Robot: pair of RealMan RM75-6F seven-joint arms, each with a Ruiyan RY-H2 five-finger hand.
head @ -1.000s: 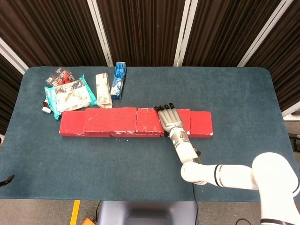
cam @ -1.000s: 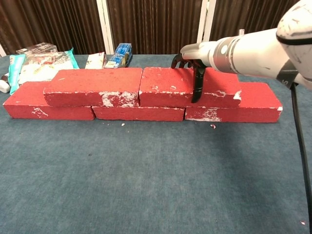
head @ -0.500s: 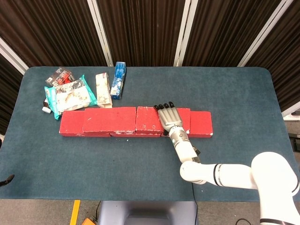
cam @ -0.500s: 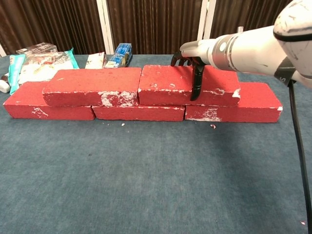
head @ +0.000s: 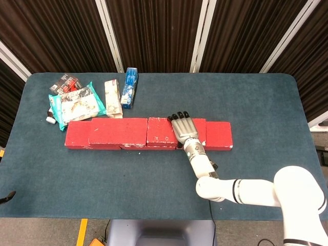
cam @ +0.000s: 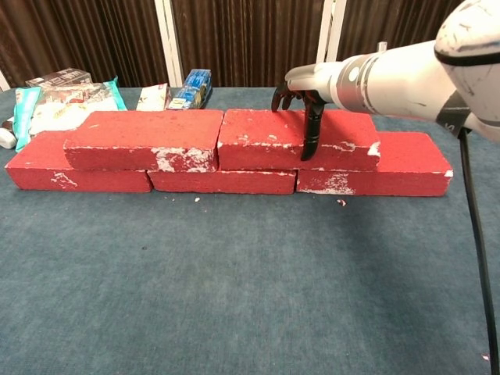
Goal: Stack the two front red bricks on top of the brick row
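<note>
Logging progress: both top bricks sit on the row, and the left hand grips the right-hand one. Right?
Not quite: it is the right hand, not the left, that grips the right-hand top brick. The chest view shows it. Both top bricks do sit on the row.

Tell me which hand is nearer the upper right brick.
Right. The right hand grips the upper right brick, fingers over its back edge and thumb down its front face. Of the left hand, only a fingertip shows, at the left edge of the head view.
</note>
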